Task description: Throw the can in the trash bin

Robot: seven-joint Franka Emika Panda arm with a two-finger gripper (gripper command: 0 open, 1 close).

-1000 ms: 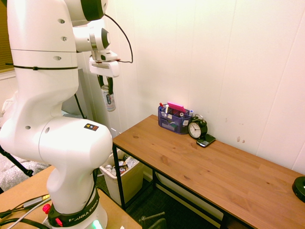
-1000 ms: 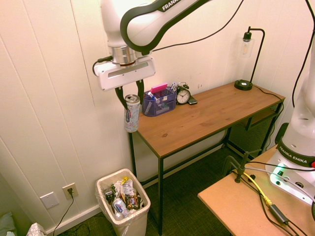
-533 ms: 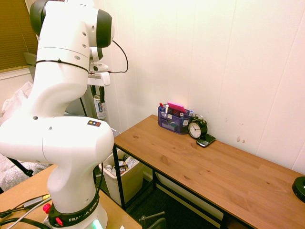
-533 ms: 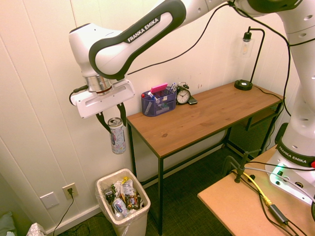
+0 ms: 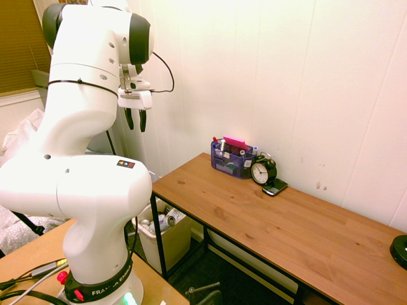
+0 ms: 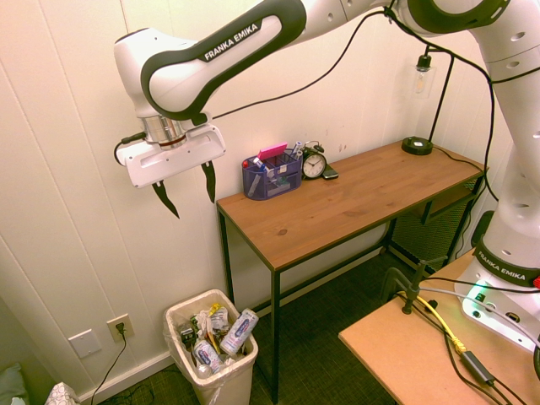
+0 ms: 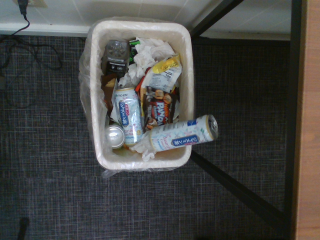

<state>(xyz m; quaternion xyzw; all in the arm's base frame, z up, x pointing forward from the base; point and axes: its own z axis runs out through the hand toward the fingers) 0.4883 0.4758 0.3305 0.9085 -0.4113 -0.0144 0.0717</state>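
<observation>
Pincer [image 6: 185,184] hangs above the trash bin [image 6: 187,313], pointing down, fingers spread wide, nothing between them. Can [image 6: 239,332] lies tilted on top of the rubbish in the bin; in the wrist view its open-end rim overhangs the bin's edge [image 7: 185,90], can [image 7: 182,134] resting across the wall. Judgement: thin metal, light, probably empty, smooth and slippery, dents if squeezed hard. If it needs nudging in, grip across the mid-body. Tabletop [image 6: 354,198] stands just beside the bin.
</observation>
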